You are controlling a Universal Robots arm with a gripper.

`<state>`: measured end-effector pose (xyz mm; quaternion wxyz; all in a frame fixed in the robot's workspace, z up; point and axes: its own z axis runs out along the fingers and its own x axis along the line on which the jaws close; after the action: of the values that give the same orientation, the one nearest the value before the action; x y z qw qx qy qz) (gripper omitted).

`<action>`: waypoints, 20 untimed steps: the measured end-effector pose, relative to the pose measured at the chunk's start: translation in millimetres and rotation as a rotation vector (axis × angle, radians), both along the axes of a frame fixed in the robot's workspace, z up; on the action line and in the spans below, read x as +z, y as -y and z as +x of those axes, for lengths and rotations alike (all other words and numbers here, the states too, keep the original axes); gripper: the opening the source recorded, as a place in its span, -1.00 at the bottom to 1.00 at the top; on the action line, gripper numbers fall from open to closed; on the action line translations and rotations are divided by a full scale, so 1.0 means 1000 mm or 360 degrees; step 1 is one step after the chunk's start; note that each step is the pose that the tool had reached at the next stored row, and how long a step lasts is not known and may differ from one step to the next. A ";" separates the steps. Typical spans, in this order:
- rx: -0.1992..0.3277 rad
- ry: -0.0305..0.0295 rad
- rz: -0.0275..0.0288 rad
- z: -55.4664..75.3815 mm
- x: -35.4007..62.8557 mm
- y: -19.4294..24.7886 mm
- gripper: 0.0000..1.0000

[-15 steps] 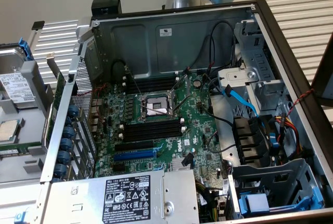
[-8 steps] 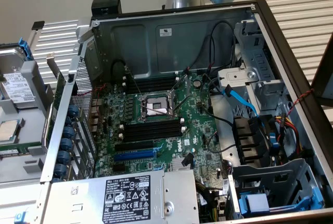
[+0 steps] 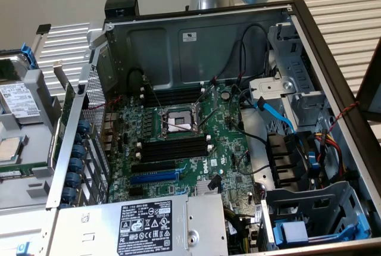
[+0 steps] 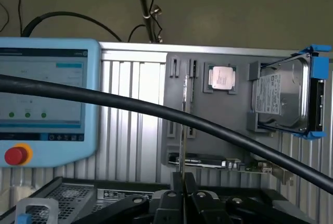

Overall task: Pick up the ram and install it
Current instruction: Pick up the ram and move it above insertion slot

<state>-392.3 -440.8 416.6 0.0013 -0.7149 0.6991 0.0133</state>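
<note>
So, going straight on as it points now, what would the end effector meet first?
Probably the grey tray, near the processor; the end effector, shut on the ram, points there. A black cable crosses the view, but its depth is unclear.

Computer case (image 3: 178,41): bare matt grey sheet metal. Table (image 3: 345,18): ribbed metal, satin finish. Hard drive (image 4: 278,96): brushed metal, paper label. Bracket (image 4: 318,67): blue plastic. Cable (image 4: 156,110): matt black rubbery sheath. Gripper (image 4: 182,182): matt black.
</note>
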 end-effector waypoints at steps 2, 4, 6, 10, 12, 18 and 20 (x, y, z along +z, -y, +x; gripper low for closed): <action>0.0000 -0.00005 0.00000 0.009 0.0037 0.0000 -0.73; 0.0000 -0.00013 -0.00001 0.019 0.0073 0.0000 -0.73; 0.0000 -0.00026 -0.00001 0.027 0.0103 0.0000 -0.73; 0.0000 -0.00121 0.00000 0.043 0.0130 0.0000 -0.73; 0.0000 -0.00212 0.00000 0.050 0.0134 0.0000 -0.73; 0.0000 -0.00476 -0.00002 0.070 0.0144 0.0000 -0.73; 0.0000 -0.00477 0.00000 0.080 0.0146 0.0000 -0.73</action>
<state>-312.7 -440.8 431.2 -0.0092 -0.7146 0.6991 0.0240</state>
